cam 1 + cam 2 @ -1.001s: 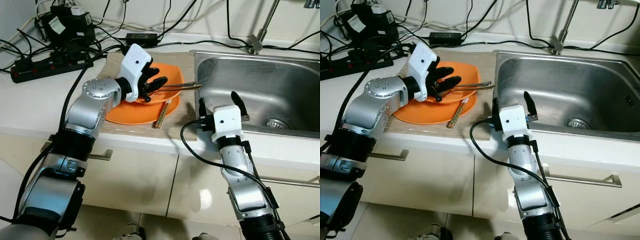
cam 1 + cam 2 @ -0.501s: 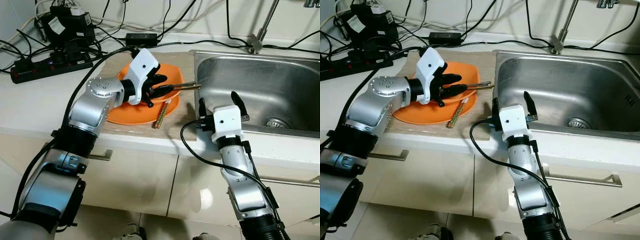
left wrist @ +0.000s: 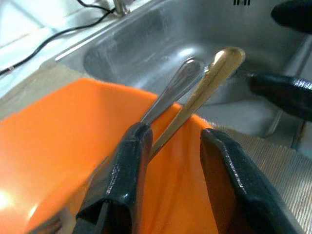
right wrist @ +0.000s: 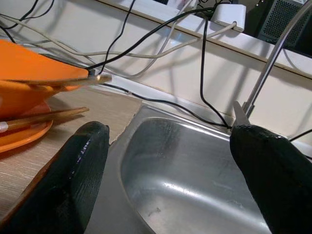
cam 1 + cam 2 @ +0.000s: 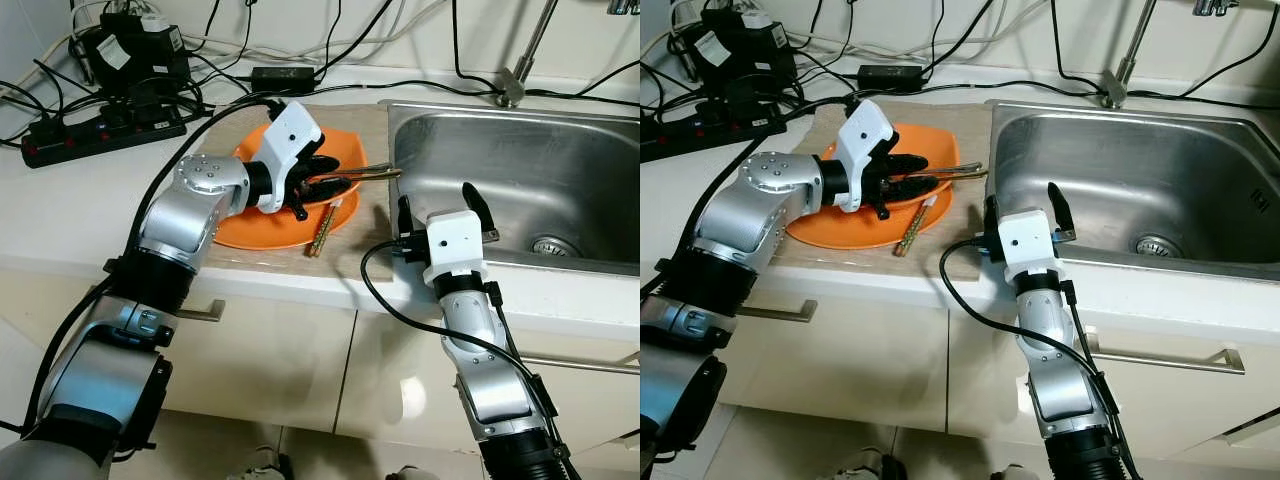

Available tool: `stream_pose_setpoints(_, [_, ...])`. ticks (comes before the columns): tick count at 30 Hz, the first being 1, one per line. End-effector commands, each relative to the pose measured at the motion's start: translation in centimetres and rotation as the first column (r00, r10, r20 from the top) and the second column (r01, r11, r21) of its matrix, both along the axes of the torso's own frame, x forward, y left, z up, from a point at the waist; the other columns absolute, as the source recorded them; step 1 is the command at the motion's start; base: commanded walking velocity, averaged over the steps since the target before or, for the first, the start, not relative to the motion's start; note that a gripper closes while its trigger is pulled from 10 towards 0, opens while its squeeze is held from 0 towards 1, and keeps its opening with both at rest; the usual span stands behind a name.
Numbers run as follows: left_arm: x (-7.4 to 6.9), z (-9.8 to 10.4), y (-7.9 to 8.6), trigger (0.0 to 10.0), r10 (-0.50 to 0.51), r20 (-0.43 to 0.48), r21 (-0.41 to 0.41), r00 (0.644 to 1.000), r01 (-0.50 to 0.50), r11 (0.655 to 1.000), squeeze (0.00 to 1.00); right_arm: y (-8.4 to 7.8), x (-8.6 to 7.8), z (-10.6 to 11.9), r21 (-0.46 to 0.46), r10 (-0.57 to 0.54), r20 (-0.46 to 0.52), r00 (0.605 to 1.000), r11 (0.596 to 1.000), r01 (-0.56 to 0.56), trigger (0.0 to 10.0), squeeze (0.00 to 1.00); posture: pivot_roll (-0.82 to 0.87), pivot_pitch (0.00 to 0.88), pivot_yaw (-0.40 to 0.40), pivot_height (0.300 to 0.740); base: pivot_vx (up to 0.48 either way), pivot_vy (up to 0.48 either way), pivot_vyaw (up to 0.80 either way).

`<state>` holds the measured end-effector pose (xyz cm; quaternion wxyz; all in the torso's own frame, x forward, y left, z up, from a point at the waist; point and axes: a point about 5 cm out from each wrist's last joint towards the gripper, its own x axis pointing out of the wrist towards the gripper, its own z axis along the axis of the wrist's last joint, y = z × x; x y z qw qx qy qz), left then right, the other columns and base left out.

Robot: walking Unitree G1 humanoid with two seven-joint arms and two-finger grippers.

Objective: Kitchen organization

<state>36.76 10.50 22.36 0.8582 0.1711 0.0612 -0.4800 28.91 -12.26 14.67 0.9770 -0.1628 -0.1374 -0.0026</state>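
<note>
1. We see an orange bowl stacked on an orange plate, both on a tan mat lying on the tabletop just left of the steel sink.
2. Our left end effector reaches into the bowl, its two black fingers parted around a gold-coloured utensil handle; a silver handle lies just beside it. We cannot tell whether the fingers actually press on either handle.
3. Both handles jut over the bowl's rim toward the sink.
4. A pair of chopsticks leans across the plate's edge onto the mat.
5. Our right end effector sits at the sink's front edge, fingers spread wide, gripping nothing.
6. Behind the plate, a black power strip, adapters and tangled cables crowd the back of the tabletop.
7. The faucet is cut off at the top; the utensils' working ends are hidden by the left end effector.
</note>
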Motion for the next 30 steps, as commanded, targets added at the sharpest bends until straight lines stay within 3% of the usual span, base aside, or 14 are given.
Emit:
stream_pose_setpoints(1, [0.2,0.1,0.1,10.0,-0.008,-0.003,0.039,1.0,0.008,0.999,0.0,0.0,-0.1,0.2,-0.002,0.0,0.012,1.0,1.0,0.0,10.0,0.0,-0.02,0.0,0.048,0.707,0.0,0.0,0.0])
stream_pose_setpoints(20, [1.2,-0.9,1.1,10.0,0.04,-0.029,0.122,0.999,-0.037,0.992,0.0,-0.1,-0.3,0.2,-0.004,-0.002,0.01,1.0,1.0,0.002,10.0,0.0,-0.03,0.008,0.048,0.707,0.0,0.0,0.0])
stream_pose_setpoints(21, [1.2,-0.9,1.2,4.2,0.044,-0.031,0.121,0.999,-0.04,0.992,0.0,-0.1,-0.3,0.2,-0.004,-0.002,0.01,1.0,1.0,0.002,10.0,0.0,-0.03,0.009,0.047,0.707,0.0,0.0,0.0])
stream_pose_setpoints(22, [1.2,-0.9,1.2,4.2,0.044,-0.031,0.121,0.999,-0.04,0.992,0.0,-0.1,-0.3,0.2,-0.004,-0.002,0.01,1.0,1.0,0.002,10.0,0.0,-0.03,0.009,0.047,0.707,0.0,0.0,0.0])
stream_pose_setpoints(23, [1.2,-1.0,1.3,0.0,0.051,-0.039,0.117,0.998,-0.046,0.992,0.0,0.0,-0.3,0.2,-0.004,-0.001,0.008,1.0,1.0,0.001,10.0,0.0,-0.02,0.012,0.047,0.707,0.0,0.0,0.0])
stream_pose_setpoints(30, [1.3,-0.9,1.8,0.0,0.066,-0.04,0.103,0.997,-0.062,0.993,0.0,0.0,-0.3,0.1,-0.004,0.002,0.004,1.0,1.0,-0.002,10.0,0.0,-0.02,0.015,0.043,0.707,0.0,0.0,0.0])
